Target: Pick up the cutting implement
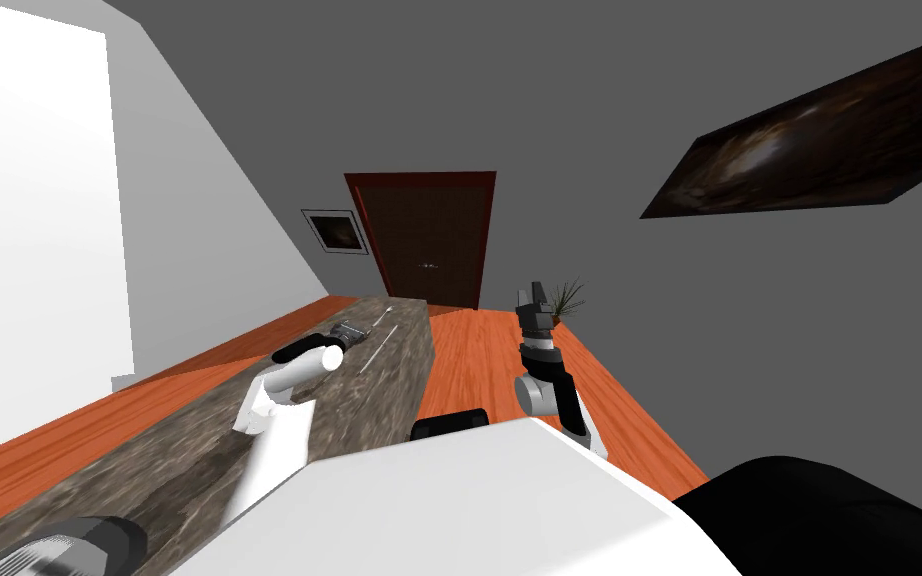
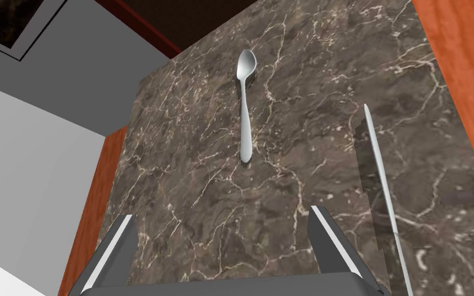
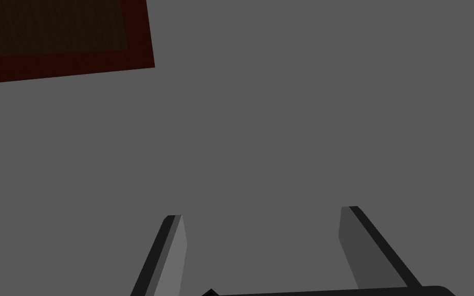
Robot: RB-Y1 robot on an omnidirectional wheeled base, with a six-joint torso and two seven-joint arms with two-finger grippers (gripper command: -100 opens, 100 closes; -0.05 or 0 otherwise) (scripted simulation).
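A thin grey knife (image 2: 377, 154) lies on the dark marble tabletop (image 2: 308, 77), just outside one finger of my left gripper (image 2: 221, 215). That gripper hovers open over the stone with nothing between its fingers. A grey spoon (image 2: 244, 110) lies straight ahead of it, further along the table. In the head view the left gripper (image 1: 349, 335) is above the table's far end, with the knife (image 1: 377, 352) to its right and the spoon (image 1: 386, 318) beyond. My right gripper (image 1: 532, 297) is raised over the floor to the right, and its wrist view shows the gripper (image 3: 261, 214) open and empty.
The long table (image 1: 199, 450) runs away from me with orange wood floor (image 1: 479, 360) on both sides. A dark red door (image 1: 429, 240) and a small plant (image 1: 564, 298) stand beyond its far end. A grey cylindrical thing (image 1: 69, 545) lies at the near left.
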